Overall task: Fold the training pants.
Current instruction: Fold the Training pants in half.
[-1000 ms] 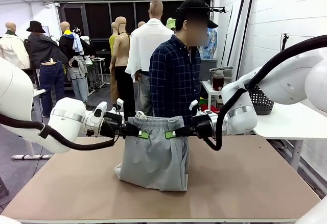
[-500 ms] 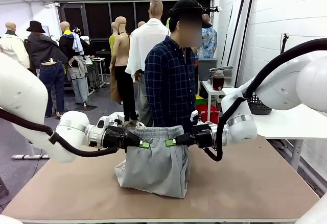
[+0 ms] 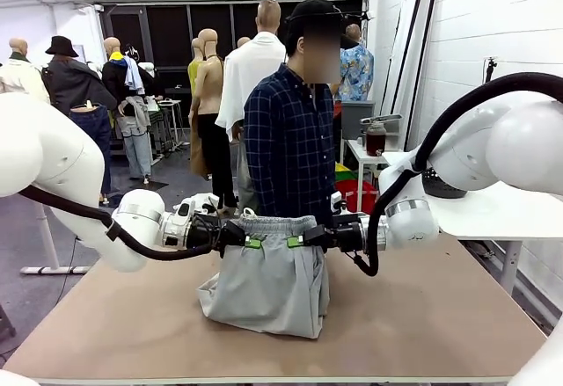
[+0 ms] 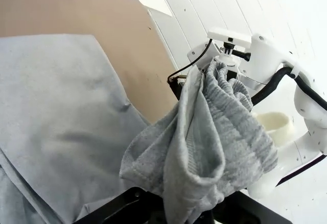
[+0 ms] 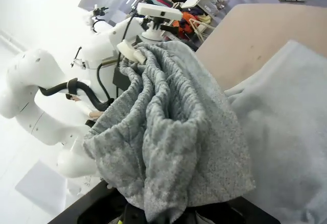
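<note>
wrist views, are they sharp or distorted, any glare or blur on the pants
Left wrist view: the training pants bunch close and slightly soft, white wall behind washed out, table edge bowed by the wide lens. Right wrist view: waistband knit fairly crisp, background overexposed. Front view: even light, sharp, faint shadow under the cloth.

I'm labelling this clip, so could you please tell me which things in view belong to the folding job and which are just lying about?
Part of the job:
- training pants, held up by the waistband, lower part on the table
- left gripper, jaws shut on the waistband
- right gripper, jaws shut on the waistband

Just lying about:
- black basket on the white side table
- person standing behind the table
</note>
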You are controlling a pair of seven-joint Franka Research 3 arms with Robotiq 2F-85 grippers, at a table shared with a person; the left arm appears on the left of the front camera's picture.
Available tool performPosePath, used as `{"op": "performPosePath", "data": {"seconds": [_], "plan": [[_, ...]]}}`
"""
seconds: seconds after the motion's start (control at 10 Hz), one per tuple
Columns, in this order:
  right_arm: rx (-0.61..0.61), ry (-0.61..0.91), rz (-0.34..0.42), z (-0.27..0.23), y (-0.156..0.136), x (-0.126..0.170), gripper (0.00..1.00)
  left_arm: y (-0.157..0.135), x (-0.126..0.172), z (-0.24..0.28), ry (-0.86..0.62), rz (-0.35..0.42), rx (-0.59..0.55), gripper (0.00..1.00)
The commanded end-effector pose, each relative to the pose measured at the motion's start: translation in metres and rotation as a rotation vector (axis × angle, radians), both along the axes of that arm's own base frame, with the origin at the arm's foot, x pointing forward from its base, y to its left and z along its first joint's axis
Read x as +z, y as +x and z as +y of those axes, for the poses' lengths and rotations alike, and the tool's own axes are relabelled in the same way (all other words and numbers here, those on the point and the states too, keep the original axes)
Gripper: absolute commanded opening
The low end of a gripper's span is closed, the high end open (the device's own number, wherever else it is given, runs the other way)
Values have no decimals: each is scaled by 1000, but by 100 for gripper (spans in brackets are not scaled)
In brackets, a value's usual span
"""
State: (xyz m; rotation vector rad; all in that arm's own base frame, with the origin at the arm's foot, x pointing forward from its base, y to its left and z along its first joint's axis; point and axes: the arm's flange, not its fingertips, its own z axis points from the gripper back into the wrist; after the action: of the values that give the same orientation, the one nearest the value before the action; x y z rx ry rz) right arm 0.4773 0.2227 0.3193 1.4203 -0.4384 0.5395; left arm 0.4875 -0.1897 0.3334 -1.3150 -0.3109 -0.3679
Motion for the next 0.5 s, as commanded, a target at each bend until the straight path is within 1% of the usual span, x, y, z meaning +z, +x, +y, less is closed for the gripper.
{"op": "performPosePath", "data": {"seconds": [0.0,0.1,0.2,0.3,0.4], "plan": [[-36,-22,39,-1,17,-7,0,11,2,18,-4,-8,56,0],[-38,-36,52,-1,19,-10,0,12,2,21,-28,-12,65,0],[-28,-95,14,-5,13,-4,0,5,5,20,-61,-28,50,0],[-12,-13,23,4,11,-7,0,4,0,5,-2,0,17,0],[-12,-13,23,4,11,-7,0,4,0,5,-2,0,17,0]]}}
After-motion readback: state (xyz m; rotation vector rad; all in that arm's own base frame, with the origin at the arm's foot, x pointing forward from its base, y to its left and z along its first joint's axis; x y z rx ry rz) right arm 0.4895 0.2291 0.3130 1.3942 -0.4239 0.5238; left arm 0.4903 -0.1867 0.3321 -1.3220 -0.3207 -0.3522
